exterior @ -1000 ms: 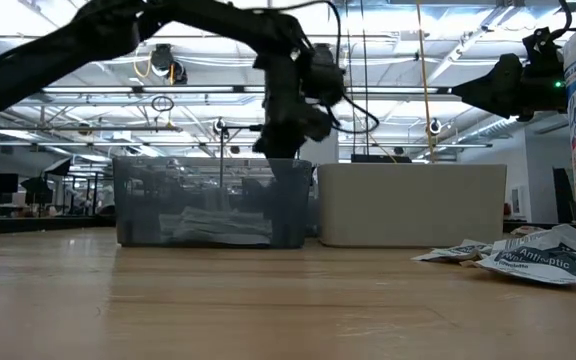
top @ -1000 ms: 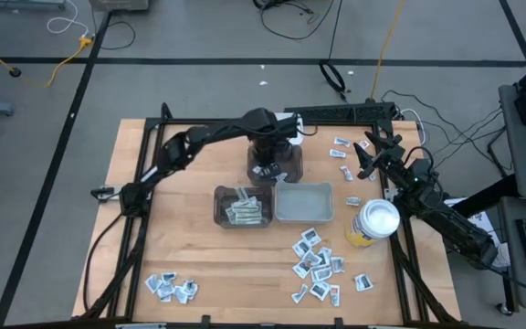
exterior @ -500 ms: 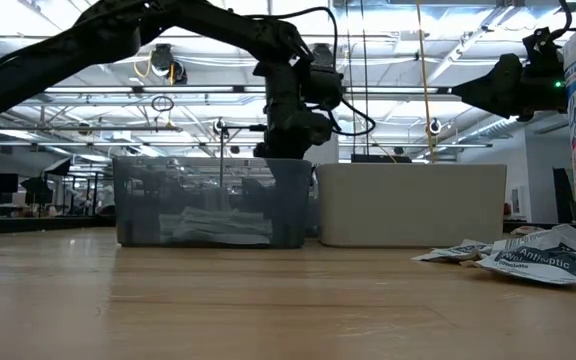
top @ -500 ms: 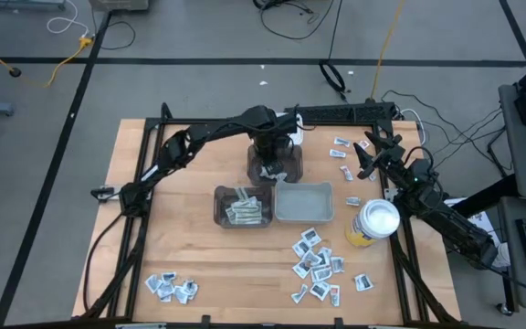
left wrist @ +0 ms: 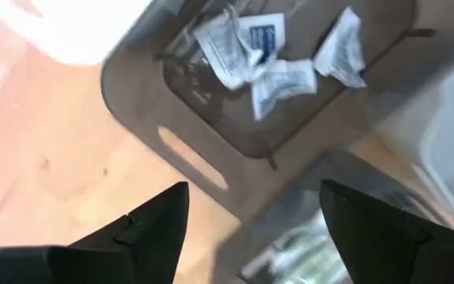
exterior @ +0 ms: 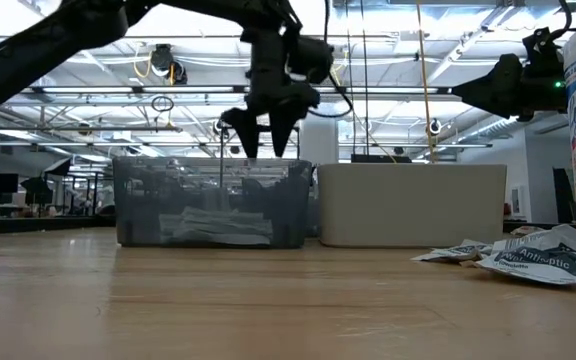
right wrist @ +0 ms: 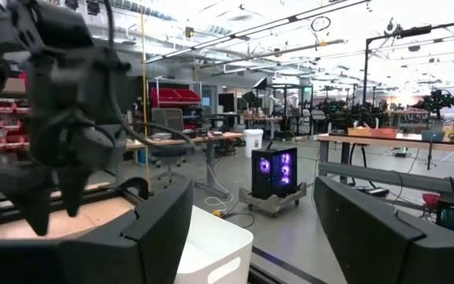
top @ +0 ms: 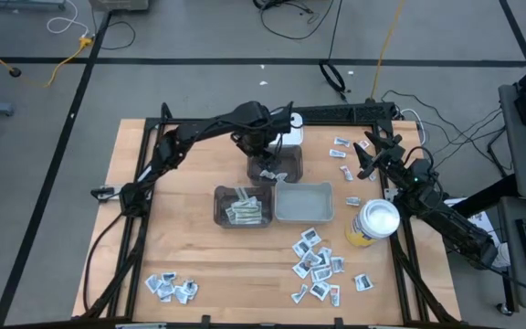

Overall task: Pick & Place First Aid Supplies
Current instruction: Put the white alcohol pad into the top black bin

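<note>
Progress, left to right across your table: a small cluster of sachets (top: 173, 288) is unsorted at the near left corner. The dark near bin (top: 242, 206) holds a layer of strip wrappers. The dark far bin (top: 274, 164) has a few square packets (left wrist: 265, 59) lying in it, seen clearly in the left wrist view. The pale bin (top: 304, 203) looks bare inside. Right of centre a larger heap of packets (top: 318, 260) waits near the yellow canister (top: 371, 222), and a few strays (top: 341, 148) lie toward the far right edge. My read: you're well short of halfway.

Tools: your left gripper (top: 252, 146) hangs above the far bin's left rim, jaws spread, nothing between them, touching nothing; the low view shows its fingers (exterior: 268, 128) apart and clear of the bin top. Your right gripper (top: 370, 157) waits at the far right edge, jaws wide and empty.
</note>
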Controlling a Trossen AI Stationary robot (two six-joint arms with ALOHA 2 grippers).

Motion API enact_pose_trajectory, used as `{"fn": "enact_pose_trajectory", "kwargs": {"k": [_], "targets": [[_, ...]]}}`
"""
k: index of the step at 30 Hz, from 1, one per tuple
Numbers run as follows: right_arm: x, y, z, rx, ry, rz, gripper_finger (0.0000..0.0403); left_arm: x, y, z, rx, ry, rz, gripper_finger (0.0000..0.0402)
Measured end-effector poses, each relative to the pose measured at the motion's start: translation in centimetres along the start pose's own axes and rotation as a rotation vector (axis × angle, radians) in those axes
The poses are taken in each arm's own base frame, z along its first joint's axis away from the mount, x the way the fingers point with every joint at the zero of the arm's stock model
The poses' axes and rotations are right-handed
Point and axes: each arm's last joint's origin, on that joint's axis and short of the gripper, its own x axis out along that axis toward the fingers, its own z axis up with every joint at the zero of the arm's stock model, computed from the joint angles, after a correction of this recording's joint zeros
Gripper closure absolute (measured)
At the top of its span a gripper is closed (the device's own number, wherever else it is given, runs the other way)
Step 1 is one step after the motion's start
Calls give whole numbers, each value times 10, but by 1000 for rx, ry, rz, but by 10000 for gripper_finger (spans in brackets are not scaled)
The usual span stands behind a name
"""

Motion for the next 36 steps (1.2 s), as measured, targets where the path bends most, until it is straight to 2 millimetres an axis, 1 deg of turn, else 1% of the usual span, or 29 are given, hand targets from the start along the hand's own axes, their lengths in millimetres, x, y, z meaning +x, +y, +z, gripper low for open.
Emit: {"fn": "enact_pose_trajectory", "kwargs": {"k": [3,6,9,12,18,24,28,36], "targets": [[0,0,0,0,0,0,140,-11,-8,-13,-48,-18,-11,108],[0,0,0,0,0,0,140,-16,-15,-26,-41,-13,-8,108],[0,0,0,0,0,-1,140,-18,-22,-48,-19,4,3,108],[0,0,0,0,0,0,140,-20,-29,-76,-6,-5,-3,108],[0,0,0,0,1,0,140,-11,-41,-137,-18,-26,-26,108],[0,0,0,0,0,0,140,1,-48,-199,-45,12,0,108],[0,0,0,0,0,-1,140,10,-53,-236,-48,46,20,108],[0,0,0,0,0,0,140,26,-68,-300,-65,99,33,108]]}}
